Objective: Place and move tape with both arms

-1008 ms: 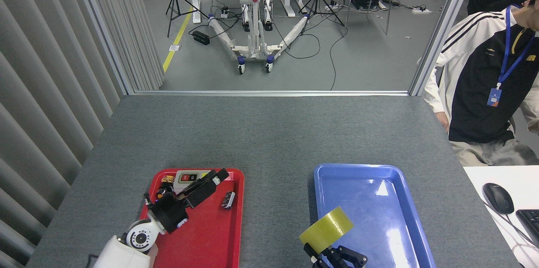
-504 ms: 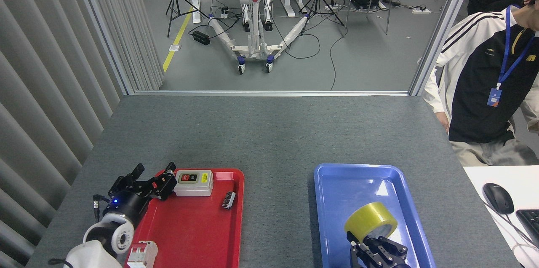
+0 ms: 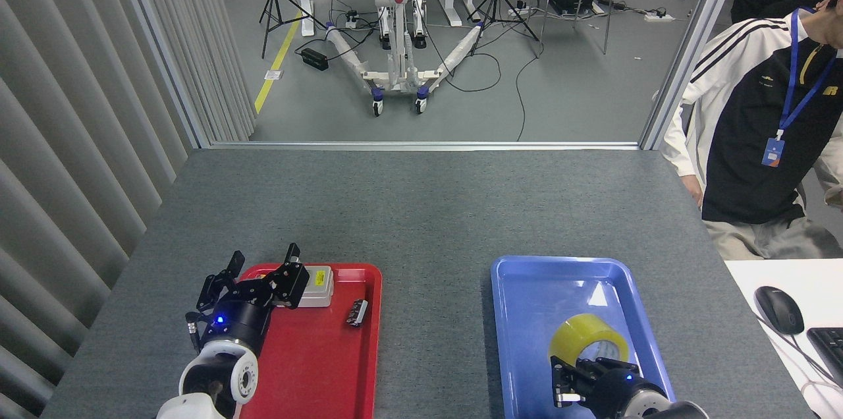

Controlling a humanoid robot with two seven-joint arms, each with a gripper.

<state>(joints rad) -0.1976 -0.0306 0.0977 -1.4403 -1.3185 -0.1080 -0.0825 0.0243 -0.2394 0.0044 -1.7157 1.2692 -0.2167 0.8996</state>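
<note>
The tape (image 3: 588,338), a translucent yellow roll with a white core, lies tilted in the blue tray (image 3: 527,313) near the table's front edge. The right gripper (image 3: 583,373) has its jaws spread at the roll. The left gripper (image 3: 260,277) is spread, empty, over the red tray (image 3: 316,366).

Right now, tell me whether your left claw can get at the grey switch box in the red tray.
Probably yes. The left claw is open and hovers at the switch box in the red tray, one finger overlapping its left end. Nothing lies between them; the small black part sits off to the right.
</note>
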